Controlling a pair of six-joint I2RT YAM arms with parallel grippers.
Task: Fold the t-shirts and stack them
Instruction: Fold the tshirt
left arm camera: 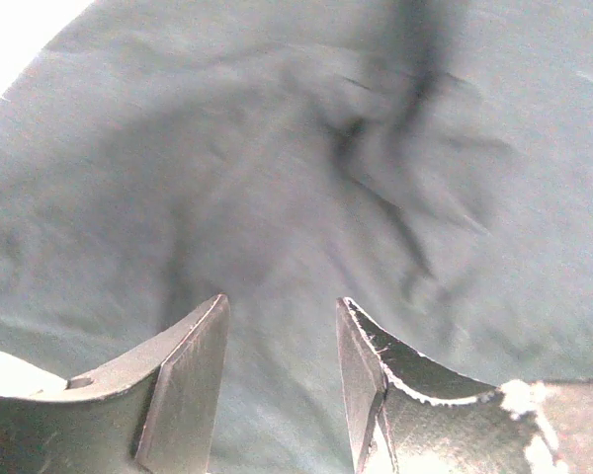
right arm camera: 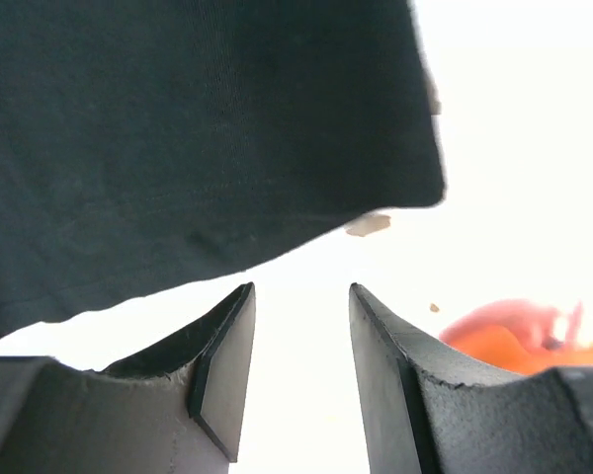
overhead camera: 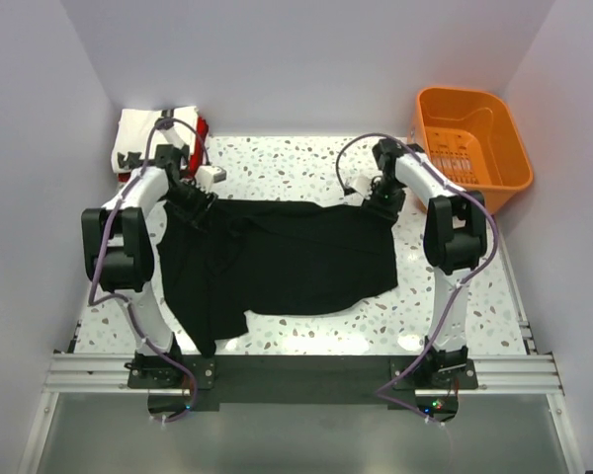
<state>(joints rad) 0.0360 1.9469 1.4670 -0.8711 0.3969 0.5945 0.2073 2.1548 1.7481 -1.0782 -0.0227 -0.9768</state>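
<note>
Black cloth covers the middle of the speckled table (overhead camera: pixel 306 163): the black t-shirt (overhead camera: pixel 277 259) lies spread wide and mostly flat. One part of it trails toward the near-left edge, close to the left arm's base. Its far edge runs between the two arms' wrists.

The left end effector (left arm camera: pixel 282 370) hangs over the shirt's far-left corner, where the cloth is bunched into folds. In the left wrist view its fingers stand apart, released, with wrinkled dark cloth filling the space beyond and between them and nothing pinched. Whether the fingertips touch the cloth cannot be told.

The right end effector (right arm camera: pixel 301 370) is at the shirt's far-right corner. Its fingers are likewise spread and released, with bright bare table between them. The shirt's edge lies just beyond the tips.

In the far-left corner of the table, beyond the left arm, the white t-shirt (overhead camera: pixel 143 133) with black printed figures lies in a compact heap. The red t-shirt (overhead camera: pixel 201 138) shows as a narrow strip along its right side, touching it. At the far right stands an orange basket (overhead camera: pixel 469 148), apart from the black t-shirt.
</note>
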